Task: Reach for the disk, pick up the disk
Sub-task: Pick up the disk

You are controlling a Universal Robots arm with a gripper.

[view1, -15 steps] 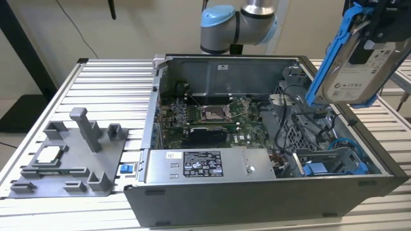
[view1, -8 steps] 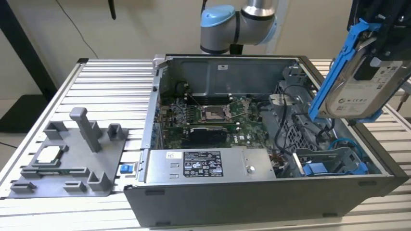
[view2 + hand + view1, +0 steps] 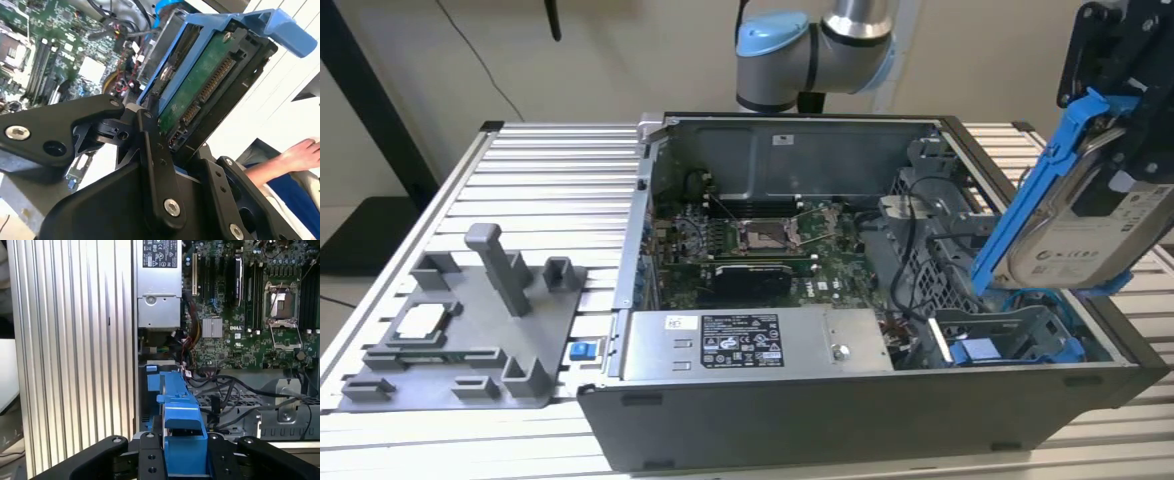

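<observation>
The disk runs off the exterior view's right edge, so its far side and much of its white label are lost; the print on it is too small to tell. The black gripper above it is cut by the top and right edges. In the second wrist view the black fingers cover the disk's lower end, and a person's hand is cropped at the edge. The arm is cut off at the top of the exterior view. The computer case keeps its lower front corner just inside the bottom edge.
</observation>
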